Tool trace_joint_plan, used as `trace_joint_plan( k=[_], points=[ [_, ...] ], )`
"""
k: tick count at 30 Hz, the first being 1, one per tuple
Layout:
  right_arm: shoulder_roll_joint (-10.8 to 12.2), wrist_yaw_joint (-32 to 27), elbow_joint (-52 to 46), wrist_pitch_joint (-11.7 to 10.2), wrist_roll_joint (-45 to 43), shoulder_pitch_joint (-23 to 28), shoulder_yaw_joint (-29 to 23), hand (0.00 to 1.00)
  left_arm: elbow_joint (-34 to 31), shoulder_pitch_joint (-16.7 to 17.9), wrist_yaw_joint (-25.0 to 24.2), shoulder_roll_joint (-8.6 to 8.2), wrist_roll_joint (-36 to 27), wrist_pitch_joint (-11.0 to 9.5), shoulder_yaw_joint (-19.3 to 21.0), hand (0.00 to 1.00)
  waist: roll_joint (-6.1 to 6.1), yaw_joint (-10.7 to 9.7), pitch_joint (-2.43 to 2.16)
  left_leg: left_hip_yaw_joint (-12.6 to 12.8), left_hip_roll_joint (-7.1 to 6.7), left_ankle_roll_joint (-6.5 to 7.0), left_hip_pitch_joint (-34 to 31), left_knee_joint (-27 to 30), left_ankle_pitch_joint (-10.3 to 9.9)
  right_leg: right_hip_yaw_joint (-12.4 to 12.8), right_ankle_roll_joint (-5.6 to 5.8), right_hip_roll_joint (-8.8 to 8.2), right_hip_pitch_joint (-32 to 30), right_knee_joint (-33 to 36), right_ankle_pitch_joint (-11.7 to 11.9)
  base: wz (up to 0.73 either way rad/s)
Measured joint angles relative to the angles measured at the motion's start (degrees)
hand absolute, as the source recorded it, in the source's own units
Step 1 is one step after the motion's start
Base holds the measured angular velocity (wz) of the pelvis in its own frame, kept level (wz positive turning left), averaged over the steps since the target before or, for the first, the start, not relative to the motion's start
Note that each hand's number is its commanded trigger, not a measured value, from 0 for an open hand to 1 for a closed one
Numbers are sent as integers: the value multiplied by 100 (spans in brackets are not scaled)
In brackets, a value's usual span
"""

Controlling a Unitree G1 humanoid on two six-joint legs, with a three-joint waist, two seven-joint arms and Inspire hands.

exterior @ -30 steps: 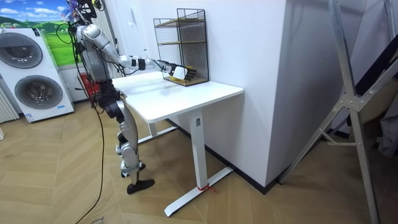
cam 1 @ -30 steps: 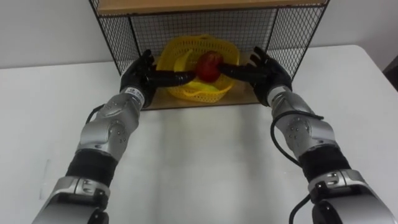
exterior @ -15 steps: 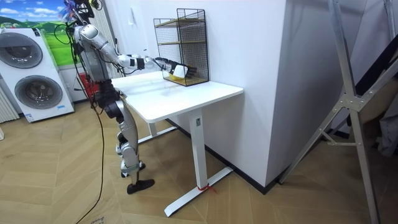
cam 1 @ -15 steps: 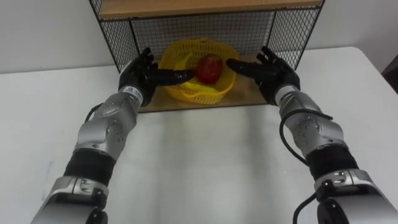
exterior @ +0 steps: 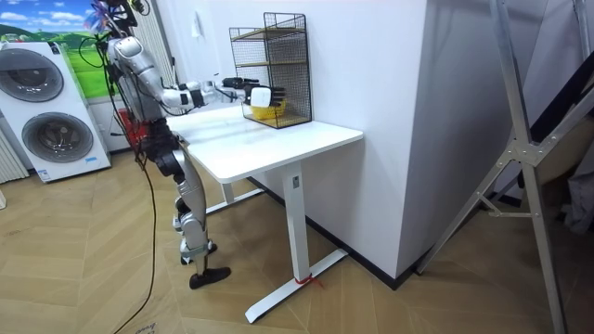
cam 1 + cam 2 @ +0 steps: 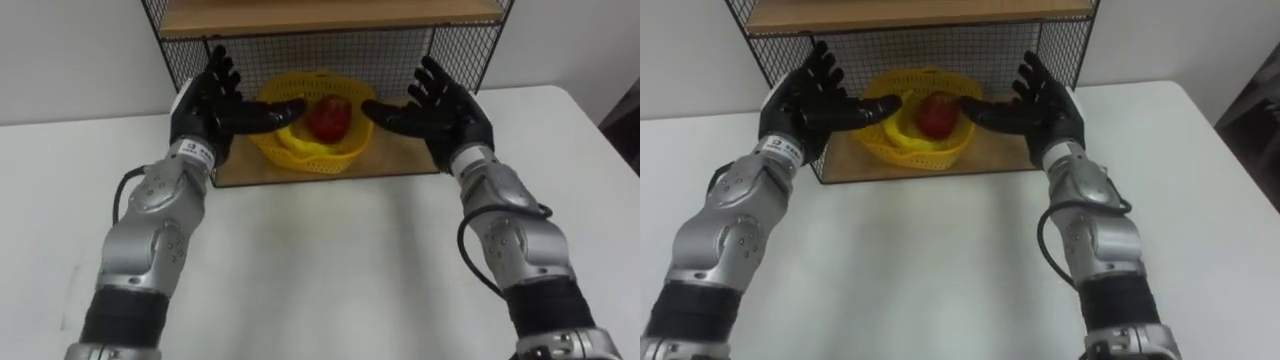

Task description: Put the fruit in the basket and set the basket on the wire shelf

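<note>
I see both arms stretched out over the white surface [image 6: 320, 255] toward the wire shelf [image 6: 455, 48] at its far edge. The shelf is a box of thin black mesh with flat wooden boards: a lower board [image 6: 400, 160] lying on the surface and an upper board [image 6: 330, 14] above it.

On the lower board, inside the mesh, sits the basket [image 6: 300, 150], a round yellow plastic bowl with a perforated, lattice-like wall and a wavy rim. The fruit [image 6: 326, 118], round, red and smooth, lies inside it, a little right of centre. Something curved and yellow lies next to it in the bowl; I cannot tell what it is.

The left robot hand [image 6: 210, 105], black and jointed, is held up at the basket's left with its fingers spread wide and straight, palm turned inward, its thumb reaching over the rim. The right robot hand [image 6: 445, 105] mirrors it on the right, fingers fanned apart and thumb pointing at the fruit. Neither is clamped on anything; I cannot tell whether the thumbs touch the rim. The forearms behind them are silver shells.

In the room view the robot stands upright at the end of the surface away from the wall, with a white washing machine [image 5: 51, 107] behind it.
</note>
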Motion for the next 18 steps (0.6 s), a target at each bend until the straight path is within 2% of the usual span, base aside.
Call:
trace_joint_plan(
  k=[2, 4, 9, 11, 14, 18],
  points=[
    [0, 71, -322, -80, 48, 449, -6, 0, -398, 516, -2, -5, -28, -126, -28, 0, -45, 1, 14, 4, 0, -2, 49, -19, -2, -3, -20, 1, 51, -14, -18, 0],
    [-6, 99, -490, -119, 56, 704, -13, 0, -507, 734, 8, -4, -20, -188, -9, 0, -77, 19, 22, 1, -5, -4, 61, -36, -4, 9, -32, 2, 67, -11, -51, 4],
    [16, 167, -579, -196, 29, 803, 7, 0, -542, 851, -46, -8, -20, -377, -5, 0, -102, 68, 40, -7, -7, -6, 53, -31, -3, 10, -21, 7, 82, -27, -87, 3],
    [15, 167, -792, -385, 25, 862, 46, 0, -680, 998, -57, -9, -27, -585, -41, 0, -101, 61, 40, -2, -7, -6, 62, -40, -2, 21, -23, 18, 99, -98, -83, 0],
    [10, 168, -1058, -619, 45, 1041, 114, 0, -846, 1233, -145, -6, 127, -737, -99, 0, -93, 58, 44, -15, -4, -18, 73, -51, -15, 0, -30, 19, 110, -105, -77, 0],
    [13, 197, -1356, -693, -172, 1317, 256, 0, -894, 1464, -278, 1, 371, -842, -159, 0, -46, 62, 70, -13, 8, -24, 68, -84, -53, -12, -27, 35, 103, -109, -79, 0]
  ],
)
